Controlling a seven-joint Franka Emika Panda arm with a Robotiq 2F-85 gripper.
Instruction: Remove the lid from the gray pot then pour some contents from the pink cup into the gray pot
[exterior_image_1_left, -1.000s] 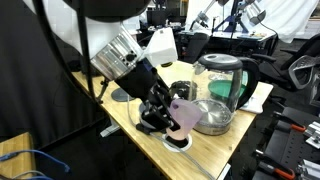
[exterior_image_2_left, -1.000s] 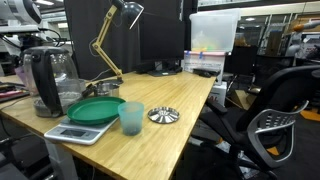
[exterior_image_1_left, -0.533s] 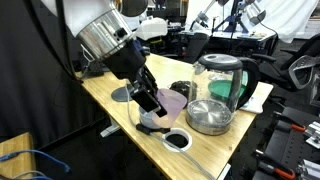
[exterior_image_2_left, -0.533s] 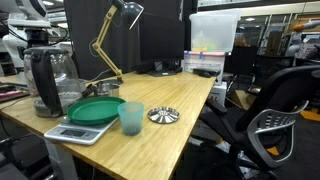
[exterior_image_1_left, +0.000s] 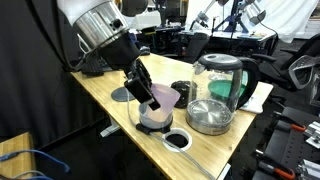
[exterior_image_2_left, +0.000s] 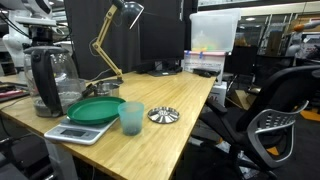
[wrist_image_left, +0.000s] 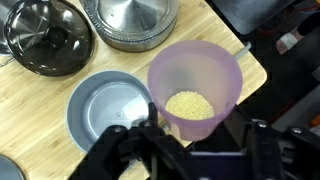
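Observation:
My gripper (exterior_image_1_left: 150, 93) is shut on the pink cup (exterior_image_1_left: 167, 98) and holds it, tilted, just above the gray pot (exterior_image_1_left: 154, 121). In the wrist view the pink cup (wrist_image_left: 195, 75) holds yellow grains at its bottom, gripped by the fingers (wrist_image_left: 190, 140). The gray pot (wrist_image_left: 108, 105) lies beside it, open and empty. A small dark round thing (exterior_image_1_left: 181, 90) by the kettle may be the lid; it is too small to tell. The exterior view with the green plate shows neither the pink cup nor the gray pot.
A glass kettle (exterior_image_1_left: 224, 78) stands in front of a steel pan (exterior_image_1_left: 210, 116). A white-rimmed black disc (exterior_image_1_left: 177, 140) lies near the front table edge. The wrist view shows a glass-lidded pan (wrist_image_left: 47, 38) and a steel vessel (wrist_image_left: 130, 22) past the pot.
My arm has risen and swung back with the pink cup, from low in front of the pot to just above it. The pot, hidden before, shows now.

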